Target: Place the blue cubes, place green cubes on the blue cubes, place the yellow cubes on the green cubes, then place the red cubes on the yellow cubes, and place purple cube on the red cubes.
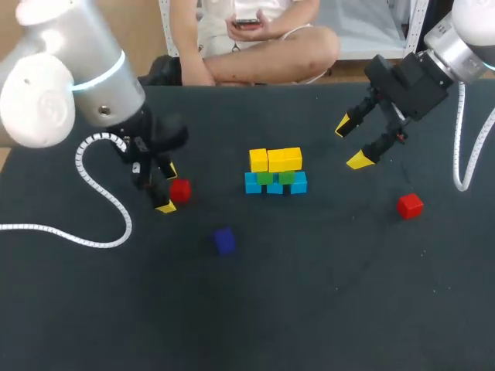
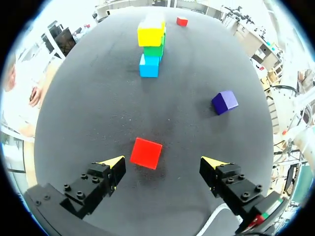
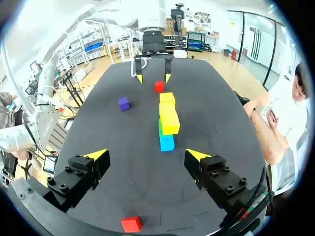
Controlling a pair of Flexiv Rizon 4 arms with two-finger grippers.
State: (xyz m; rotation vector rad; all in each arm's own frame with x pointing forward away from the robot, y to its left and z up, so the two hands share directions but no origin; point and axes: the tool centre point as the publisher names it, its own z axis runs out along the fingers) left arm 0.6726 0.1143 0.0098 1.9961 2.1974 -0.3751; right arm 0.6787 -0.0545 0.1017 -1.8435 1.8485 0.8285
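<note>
Centrally on the dark grey table (image 1: 348,309) stands the stack: a row of light blue cubes (image 1: 253,184) at the bottom, green cubes (image 1: 276,177) on them, and bright yellow cubes (image 1: 276,159) on top. Seen from the head view, one small red cube (image 1: 180,190) lies on the table at about 9 o'clock from the stack. A second red cube (image 1: 410,205) lies well apart at about 3 o'clock, and a dark purple cube (image 1: 224,240) sits near the stack at about 7 o'clock.

The left gripper (image 1: 167,188) hangs low over the nearer red cube (image 2: 146,153) with its fingers spread wide. The cube lies between them, close to one yellow tip, and nothing is pinched. Ahead of this gripper (image 2: 164,163) are the stack's blue cubes (image 2: 149,66) and the purple cube (image 2: 225,102).

The right gripper (image 1: 350,143) hovers above the table at about 2 o'clock from the stack, its fingers likewise spread and holding nothing. In its wrist view the second red cube (image 3: 131,223) lies beneath the gripper (image 3: 146,156), with the yellow cubes (image 3: 169,118) ahead.
</note>
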